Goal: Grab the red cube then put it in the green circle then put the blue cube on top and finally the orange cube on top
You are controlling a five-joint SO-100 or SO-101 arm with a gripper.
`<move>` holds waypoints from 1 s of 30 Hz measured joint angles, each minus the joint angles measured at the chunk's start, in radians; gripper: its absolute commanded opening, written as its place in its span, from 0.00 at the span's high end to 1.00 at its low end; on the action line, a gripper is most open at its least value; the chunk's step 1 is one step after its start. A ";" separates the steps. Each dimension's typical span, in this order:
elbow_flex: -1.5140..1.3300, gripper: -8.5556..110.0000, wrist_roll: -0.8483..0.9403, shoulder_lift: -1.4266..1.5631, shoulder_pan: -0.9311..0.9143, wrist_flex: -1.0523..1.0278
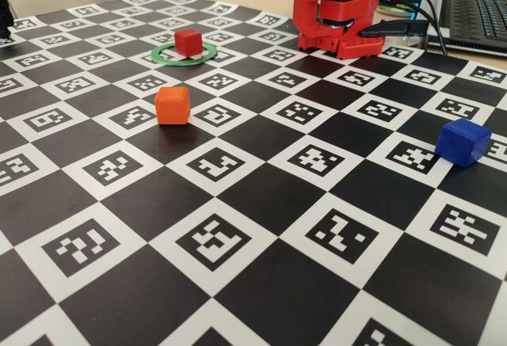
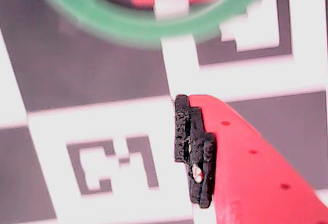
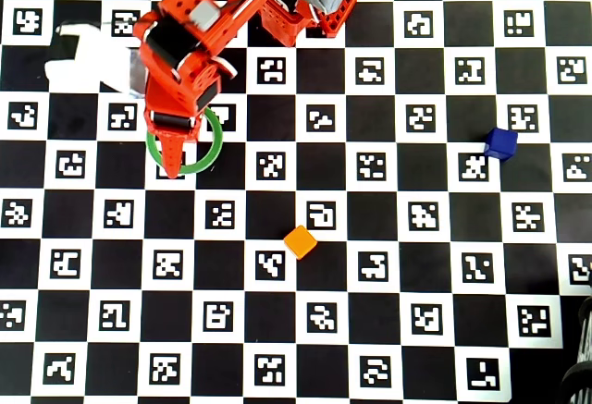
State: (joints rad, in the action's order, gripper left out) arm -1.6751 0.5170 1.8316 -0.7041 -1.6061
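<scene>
Closest to the fixed camera is the checkerboard mat with square marker codes (image 1: 261, 203), everything sits on it. Going left to right there: the small matte bright-orange plastic cube (image 1: 172, 105) sits out on the mat on its own, the small matte red plastic cube (image 1: 188, 42) sits inside the thin flat green ring (image 1: 162, 55) further back, then the small matte deep-blue plastic cube (image 1: 463, 142) way off on the right, well apart from the others. Overhead, the red two-finger gripper (image 3: 174, 159) hangs over the ring (it hides the red cube there). Can't tell how the jaws stand; wrist view only shows one finger with a black pad (image 2: 195, 152).
</scene>
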 measured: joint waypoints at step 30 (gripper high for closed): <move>0.265 0.51 -1.032 -0.098 1.207 -0.126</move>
State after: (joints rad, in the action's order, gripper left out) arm -1.4097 -0.5154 1.7334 0.5031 -1.7319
